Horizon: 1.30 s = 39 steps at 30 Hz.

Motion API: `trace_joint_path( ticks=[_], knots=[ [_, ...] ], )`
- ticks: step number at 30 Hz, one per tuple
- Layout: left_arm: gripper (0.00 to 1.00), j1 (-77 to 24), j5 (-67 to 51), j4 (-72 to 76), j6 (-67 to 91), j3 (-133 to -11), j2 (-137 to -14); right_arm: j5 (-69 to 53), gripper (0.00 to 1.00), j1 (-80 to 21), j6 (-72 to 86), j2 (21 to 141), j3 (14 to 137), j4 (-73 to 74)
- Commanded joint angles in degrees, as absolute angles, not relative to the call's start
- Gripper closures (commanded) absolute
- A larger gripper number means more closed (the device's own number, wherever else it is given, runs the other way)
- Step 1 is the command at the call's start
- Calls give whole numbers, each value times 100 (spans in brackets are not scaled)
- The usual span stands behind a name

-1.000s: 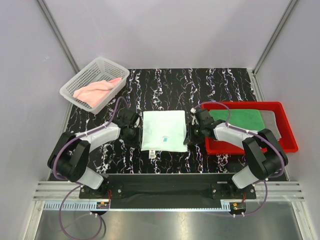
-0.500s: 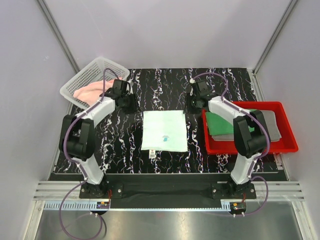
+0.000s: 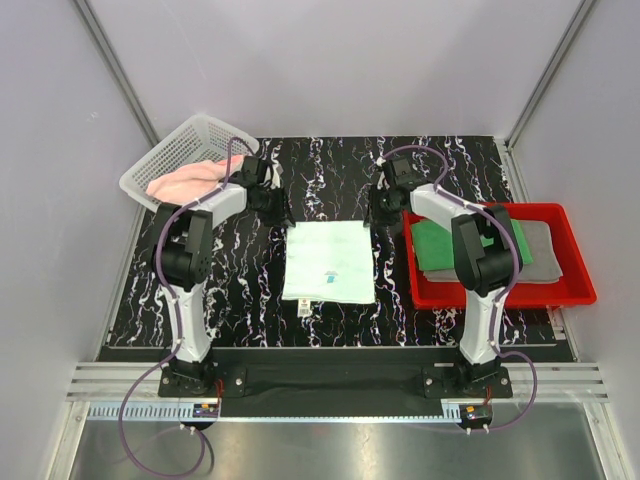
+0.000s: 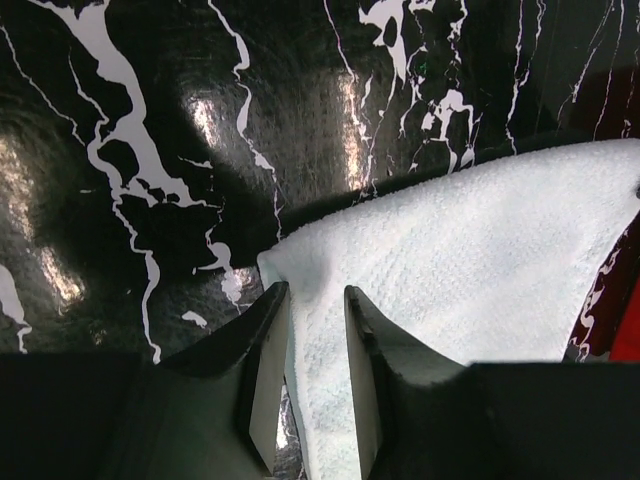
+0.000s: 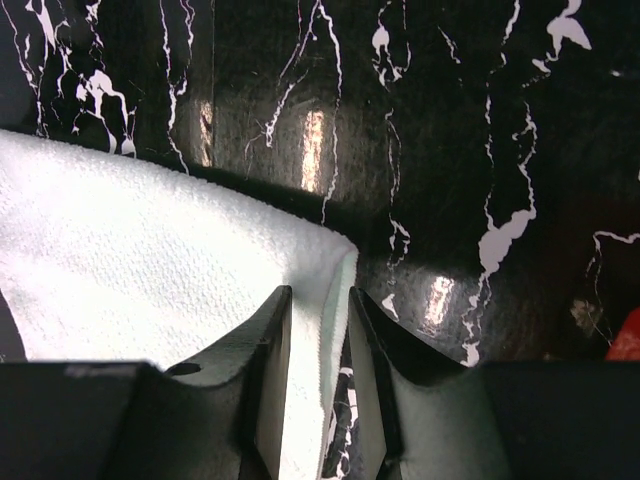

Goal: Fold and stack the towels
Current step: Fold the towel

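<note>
A pale mint-white towel (image 3: 330, 260) lies flat in the middle of the black marbled table. My left gripper (image 3: 281, 213) is at its far left corner and my right gripper (image 3: 376, 213) at its far right corner. In the left wrist view, the towel corner (image 4: 450, 260) runs in between my left gripper's (image 4: 314, 292) parted fingers, with table showing beside one pad. The right wrist view shows the folded towel edge (image 5: 170, 250) between my right gripper's (image 5: 319, 292) parted fingers, likewise with a gap. A pink towel (image 3: 185, 180) lies in the basket. Green (image 3: 465, 245) and grey (image 3: 545, 250) towels lie in the tray.
A white mesh basket (image 3: 200, 125) stands at the far left corner of the table. A red plastic tray (image 3: 500, 299) sits at the right edge, close to my right arm. White walls enclose the table on three sides.
Both grippers left the towel's near corners, swung out past its far edge, and have come back in onto its two far corners. The towel has not moved.
</note>
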<state>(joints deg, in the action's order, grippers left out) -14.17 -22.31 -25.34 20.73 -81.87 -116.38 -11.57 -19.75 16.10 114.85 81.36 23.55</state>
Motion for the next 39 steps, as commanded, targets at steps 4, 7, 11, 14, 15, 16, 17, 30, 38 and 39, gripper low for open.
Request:
trace_joint_path(
  ticks=[4, 7, 11, 14, 15, 16, 17, 30, 38, 39],
  knots=[
    [67, -1389, -2461, -2364, 1916, -8516, -11830, -1371, 65, -1951, 1591, 11759, 8569, 2276],
    [69, -1371, -2461, -2382, 1899, -8525, -11848, -1406, 71, -1951, 1617, 11795, 8613, 2259],
    [76, -1345, -2426, -2426, 1863, -8482, -11804, -1415, 83, -1934, 1626, 11795, 8631, 2224],
    [92, -1336, -2400, -2452, 1846, -8499, -11786, -1424, 94, -1907, 1608, 11786, 8613, 2197],
    [100, -1319, -2365, -2452, 1846, -8508, -11769, -1424, 95, -1899, 1600, 11777, 8613, 2197],
    [100, -1301, -2338, -2487, 1854, -8517, -11777, -1415, 96, -1890, 1574, 11769, 8613, 2189],
    [100, -1283, -2320, -2522, 1854, -8551, -11760, -1415, 98, -1881, 1556, 11760, 8605, 2171],
    [100, -1213, -2153, -2233, 2188, -8306, -11329, -1740, 100, -1837, 1573, 11276, 8375, 1618],
    [100, -1213, -2232, -2250, 2154, -8350, -11286, -2039, 100, -1819, 1310, 11382, 8464, 1205],
    [100, -1213, -2189, -2276, 2110, -8358, -11233, -1978, 100, -1828, 1266, 11295, 8429, 1178]
  ],
)
